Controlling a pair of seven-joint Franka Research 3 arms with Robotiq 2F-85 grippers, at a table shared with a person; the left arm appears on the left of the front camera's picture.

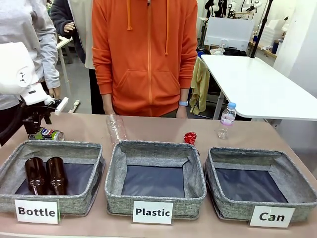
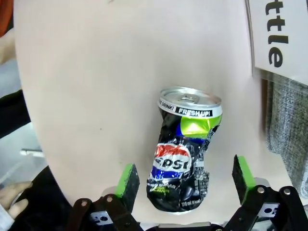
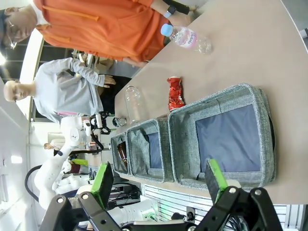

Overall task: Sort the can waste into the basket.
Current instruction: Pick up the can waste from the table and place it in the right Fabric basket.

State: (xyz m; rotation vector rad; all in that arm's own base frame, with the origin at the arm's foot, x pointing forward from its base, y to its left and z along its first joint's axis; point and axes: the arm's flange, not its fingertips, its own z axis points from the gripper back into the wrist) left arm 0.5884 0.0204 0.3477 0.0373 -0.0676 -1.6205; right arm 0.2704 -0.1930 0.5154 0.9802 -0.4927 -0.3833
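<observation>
Red can point(image 1: 190, 137) behind Plastic basket point(image 1: 153, 195), perhaps touching

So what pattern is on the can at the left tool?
Dark crushed metal can, red-white-blue logo, green patch, silver top; left wrist view.

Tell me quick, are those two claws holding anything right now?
Left gripper: open, straddling the dark crushed can, not gripping it.
Right gripper: open, holding nothing.
</observation>
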